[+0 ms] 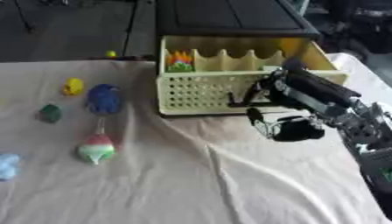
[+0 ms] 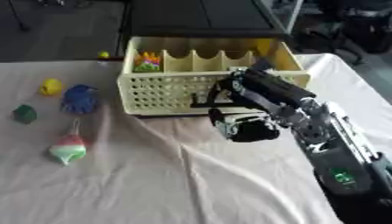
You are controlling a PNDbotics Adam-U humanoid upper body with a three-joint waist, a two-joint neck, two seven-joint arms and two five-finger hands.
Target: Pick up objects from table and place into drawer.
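Note:
A cream perforated drawer [image 1: 199, 92] with several compartments stands open at the table's far middle. An orange and green thing [image 1: 180, 61] lies in its leftmost compartment. My right hand [image 1: 285, 126] hangs just in front of the drawer's right half, fingers [image 1: 239, 101] reaching left along the front wall and hooked around its black handle. On the cloth at left lie a yellow toy [image 1: 73, 86], a blue toy [image 1: 103, 99], a small dark green thing [image 1: 50, 113], a red, white and green toy [image 1: 96, 148] and a pale blue thing [image 1: 8, 165] at the edge. My left hand shows nowhere.
A wrinkled beige cloth [image 1: 199, 183] covers the table. A small yellow ball [image 1: 111, 54] sits at the cloth's far edge. A dark cabinet [image 1: 229, 17] rises behind the drawer. My right arm [image 2: 337, 157] crosses the right side.

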